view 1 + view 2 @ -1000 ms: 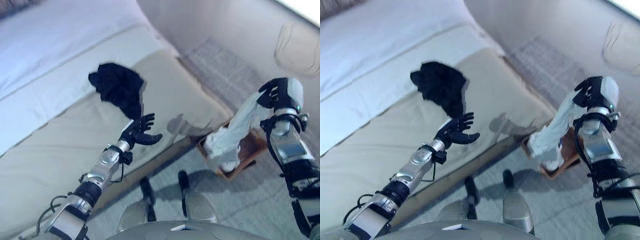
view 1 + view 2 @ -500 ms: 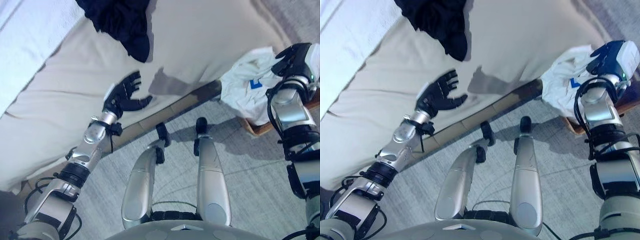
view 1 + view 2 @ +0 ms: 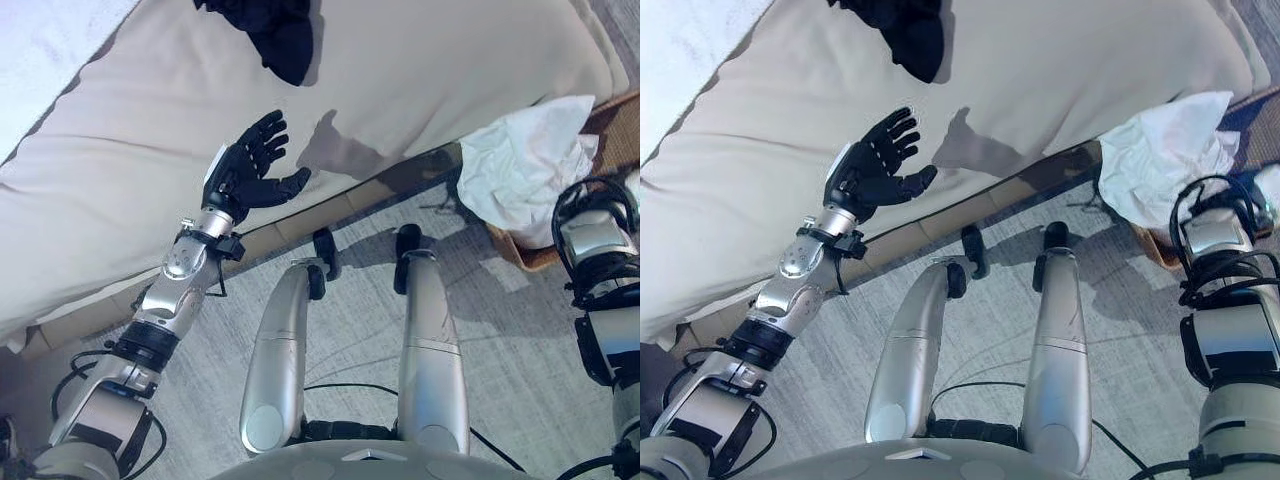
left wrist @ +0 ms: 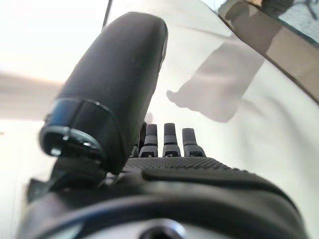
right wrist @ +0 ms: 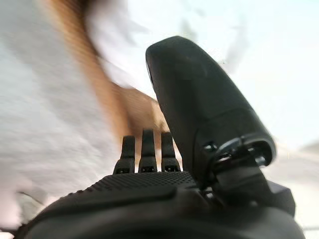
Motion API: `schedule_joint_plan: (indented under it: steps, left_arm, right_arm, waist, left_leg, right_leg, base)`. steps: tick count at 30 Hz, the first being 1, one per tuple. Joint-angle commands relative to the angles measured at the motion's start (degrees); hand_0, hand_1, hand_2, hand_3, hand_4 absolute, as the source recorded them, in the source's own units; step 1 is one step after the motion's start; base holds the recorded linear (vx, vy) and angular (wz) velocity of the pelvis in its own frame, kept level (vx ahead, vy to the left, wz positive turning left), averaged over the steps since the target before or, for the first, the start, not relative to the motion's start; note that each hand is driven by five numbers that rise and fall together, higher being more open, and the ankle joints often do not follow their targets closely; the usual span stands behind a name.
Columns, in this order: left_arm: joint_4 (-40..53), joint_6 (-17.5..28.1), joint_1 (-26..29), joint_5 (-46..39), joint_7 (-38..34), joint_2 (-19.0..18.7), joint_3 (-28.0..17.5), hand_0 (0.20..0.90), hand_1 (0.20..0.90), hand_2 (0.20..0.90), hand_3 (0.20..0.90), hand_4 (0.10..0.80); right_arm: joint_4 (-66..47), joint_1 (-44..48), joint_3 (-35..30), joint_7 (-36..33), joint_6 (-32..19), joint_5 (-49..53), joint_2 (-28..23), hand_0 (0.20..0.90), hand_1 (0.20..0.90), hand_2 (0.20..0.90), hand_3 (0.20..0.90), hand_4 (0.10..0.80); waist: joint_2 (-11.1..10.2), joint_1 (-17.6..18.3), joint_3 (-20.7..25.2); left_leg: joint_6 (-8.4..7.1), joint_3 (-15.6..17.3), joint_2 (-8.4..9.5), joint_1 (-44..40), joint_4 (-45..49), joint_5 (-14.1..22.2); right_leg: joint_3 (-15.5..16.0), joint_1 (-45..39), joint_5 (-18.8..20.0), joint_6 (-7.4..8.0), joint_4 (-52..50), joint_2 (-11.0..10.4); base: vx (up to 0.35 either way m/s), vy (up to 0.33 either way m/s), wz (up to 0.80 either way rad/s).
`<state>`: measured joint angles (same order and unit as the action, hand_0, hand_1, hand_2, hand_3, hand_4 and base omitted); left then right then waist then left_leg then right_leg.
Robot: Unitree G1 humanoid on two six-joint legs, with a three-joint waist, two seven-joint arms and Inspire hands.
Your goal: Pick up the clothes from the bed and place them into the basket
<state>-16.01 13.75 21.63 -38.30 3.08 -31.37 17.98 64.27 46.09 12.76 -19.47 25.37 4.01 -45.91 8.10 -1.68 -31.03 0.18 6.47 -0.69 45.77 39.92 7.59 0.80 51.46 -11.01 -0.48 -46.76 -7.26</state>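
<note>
A black garment (image 3: pixel 272 28) lies crumpled on the bed's beige cover (image 3: pixel 450 60), at the far side. My left hand (image 3: pixel 248 168) hovers open over the cover, short of that garment, fingers spread and holding nothing. A white garment (image 3: pixel 525 165) sits piled in the brown basket (image 3: pixel 522 257) on the floor by the bed's corner. My right hand (image 5: pixel 149 196) is open beside the basket, fingers straight. White cloth and the basket's brown wall show past those fingers in the right wrist view. Nothing is in either hand.
The bed's wooden frame edge (image 3: pixel 330 205) runs between the mattress and the grey carpeted floor (image 3: pixel 520 340). A white sheet (image 3: pixel 40 40) covers the bed's far left part. The basket stands tight against the bed's corner.
The camera has tilted down. My right hand held the white garment above the basket, lowered it in and let go. The left hand stays open over the bed.
</note>
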Motion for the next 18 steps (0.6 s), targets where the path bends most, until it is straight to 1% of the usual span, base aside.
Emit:
schedule_joint_plan:
  steps: [1,2,3,4,5,6,7,9,10,11,12,13,15,16,18]
  left_arm:
    - [-2.99,5.59,-2.89,1.26,-0.81,-1.38,-3.74,0.9,0.9,0.9,0.9,0.8]
    - [-7.74,6.8,-4.97,1.79,-0.9,-0.12,-4.12,0.9,0.9,0.9,0.9,0.8]
    - [-9.5,7.28,-5.31,2.67,-1.29,0.15,-4.34,0.9,0.9,0.9,0.9,0.8]
    - [-12.88,6.85,-6.18,3.37,-2.42,0.54,-4.46,0.9,0.9,0.9,0.9,0.8]
    - [-16.72,6.9,-6.89,4.09,-2.87,1.53,-4.6,0.9,0.9,0.9,0.9,0.8]
    - [-21.12,6.33,-7.54,6.11,-3.93,2.64,-4.89,0.9,0.9,0.9,0.9,0.8]
    - [-21.9,6.35,-7.76,6.46,-4.18,2.83,-4.72,0.9,0.9,0.9,0.9,0.8]
    - [-27.3,3.37,-9.66,9.34,-6.29,5.01,-5.23,0.9,0.9,0.9,0.9,0.8]
    - [-28.38,2.99,-10.13,10.24,-6.59,5.45,-5.32,0.9,0.9,0.9,0.9,0.8]
    - [-31.22,1.25,-11.15,11.61,-7.27,6.45,-5.86,0.9,0.9,0.9,0.9,0.8]
    - [-33.39,-0.15,-11.59,12.93,-7.03,6.89,-6.43,0.9,0.9,0.9,0.9,0.8]
    - [-36.67,-2.49,-13.04,15.84,-6.64,7.45,-6.74,0.9,0.9,0.9,0.9,0.8]
    - [-38.77,-3.49,-14.41,18.31,-5.77,7.95,-6.78,0.9,0.9,0.9,0.9,0.8]
    - [-40.23,-4.52,-15.82,19.11,-5.28,8.44,-6.67,0.9,0.9,0.9,0.9,0.8]
    - [-40.86,-4.7,-16.89,18.96,-4.25,8.69,-6.9,0.9,0.9,0.9,0.9,0.8]
  right_arm:
    - [-7.85,-0.46,0.64,-3.31,-3.8,0.35,-7.41,0.9,0.9,0.9,0.9,0.8]
    - [-12.58,-3.07,-1.32,-4.57,-6.85,-0.94,-7.12,0.9,0.9,0.9,0.9,0.8]
    - [-15.54,-4.21,-2.33,-5.56,-7.42,-0.88,-6.96,0.9,0.9,0.9,0.9,0.8]
    - [-21.32,-6.62,-4.47,-7.51,-7.28,-3.44,-6.41,0.9,0.9,0.9,0.9,0.8]
    - [-25.03,-7.75,-5.71,-8.29,-9.11,-6.26,-5.71,0.9,0.9,0.9,0.9,0.8]
    - [-31.91,-9.65,-7.17,-8.82,-7.77,-8.65,-4.89,0.9,0.9,0.9,0.9,0.8]
    - [-33.3,-10.15,-7.56,-8.69,-7.4,-9.52,-4.68,0.9,0.9,0.9,0.9,0.8]
    - [-42.71,-11.95,-9.29,-8.44,-9.29,-13.69,-3.3,0.9,0.9,0.9,0.9,0.8]
    - [-44.07,-11.94,-9.53,-7.8,-9.76,-14.65,-3.1,0.9,0.9,0.9,0.9,0.8]
    - [-47.0,-11.8,-9.58,-5.66,-11.03,-15.62,-2.7,0.9,0.9,0.9,0.9,0.8]
    - [-48.24,-11.73,-9.34,-4.89,-11.66,-15.42,-2.57,0.9,0.9,0.9,0.9,0.8]
    - [-47.17,-10.69,-8.26,-1.74,-13.02,-15.54,-2.83,0.9,0.9,0.9,0.9,0.8]
    - [-45.63,-9.49,-6.96,0.36,-12.97,-14.05,-3.36,0.9,0.9,0.9,0.9,0.8]
    - [-43.6,-8.22,-5.64,4.01,-13.24,-12.36,-3.98,0.9,0.9,0.9,0.9,0.8]
    - [-40.7,-6.6,-4.24,7.2,-13.15,-9.34,-4.16,0.9,0.9,0.9,0.9,0.8]
  waist:
    - [-0.16,1.98,1.24]
    - [-1.15,2.39,1.24]
    - [-1.58,2.61,1.24]
    - [-2.47,2.89,1.24]
    - [-3.2,3.13,1.61]
    - [-4.17,3.31,2.91]
    - [-4.36,3.31,3.2]
    - [-5.67,3.25,5.74]
    - [-5.93,3.14,6.34]
    - [-6.57,2.77,7.82]
    - [-7.04,2.41,8.9]
    - [-7.86,1.34,10.93]
    - [-8.43,0.24,12.5]
    - [-9.02,-1.02,14.08]
    - [-9.59,-2.46,15.6]
  left_leg:
    - [2.12,-1.75,3.74,-8.48,-6.23,1.82]
    - [1.58,-1.8,3.66,-12.02,-10.02,0.51]
    - [1.8,-1.34,3.66,-12.64,-11.82,-1.55]
    - [1.61,-1.38,3.74,-15.79,-14.34,-2.34]
    - [1.48,-1.21,3.57,-18.26,-16.35,-2.87]
    - [1.47,-1.3,3.72,-21.09,-19.12,-3.43]
    - [1.45,-1.35,3.73,-21.77,-19.81,-3.6]
    - [1.37,-1.63,4.0,-25.93,-24.03,-4.54]
    - [1.37,-1.77,4.08,-26.8,-24.91,-4.69]
    - [1.35,-2.16,4.34,-28.61,-26.74,-5.05]
    - [1.34,-2.43,4.45,-29.91,-28.0,-5.23]
    - [1.35,-3.09,4.58,-32.16,-29.86,-5.36]
    - [1.53,-3.61,4.76,-33.91,-31.33,-5.4]
    - [1.66,-4.17,4.89,-35.64,-32.62,-5.38]
    - [1.8,-4.83,4.99,-36.83,-33.37,-5.35]
  right_leg:
    - [4.94,-11.86,1.99,-2.04,10.75,2.22]
    - [5.07,-15.41,3.02,-1.64,14.22,2.44]
    - [5.42,-16.06,5.08,-1.98,16.4,2.31]
    - [5.36,-19.19,6.11,-1.57,19.36,2.25]
    - [5.35,-21.71,6.89,-1.11,21.7,2.14]
    - [5.25,-24.5,7.7,-0.55,24.63,2.08]
    - [5.2,-25.18,7.93,-0.42,25.37,2.04]
    - [4.9,-29.5,9.35,0.79,29.81,1.61]
    - [4.83,-30.44,9.59,1.06,30.72,1.57]
    - [4.71,-32.4,10.26,1.69,32.74,1.4]
    - [4.85,-33.84,10.68,2.08,34.12,1.26]
    - [5.02,-36.52,11.48,2.75,36.55,0.99]
    - [5.35,-38.56,12.14,3.18,38.46,0.76]
    - [5.78,-40.76,12.82,3.61,40.29,0.5]
    - [6.56,-42.55,13.33,3.99,41.6,0.12]
  base:
    - [0.118,0.243,-0.07]
    - [0.025,0.263,-0.15]
    - [0.042,0.313,-0.27]
    - [0.037,0.266,-0.18]
    - [0.178,0.326,-0.05]
    - [0.149,0.227,0.09]
    - [0.148,0.222,0.03]
    - [0.159,0.242,-0.02]
    - [0.185,0.26,0.04]
    - [0.157,0.185,0.04]
    - [0.231,0.249,0.12]
    - [0.197,0.168,0.14]
    - [0.197,0.165,0.24]
    - [0.222,0.203,0.35]
    - [0.174,0.146,0.36]
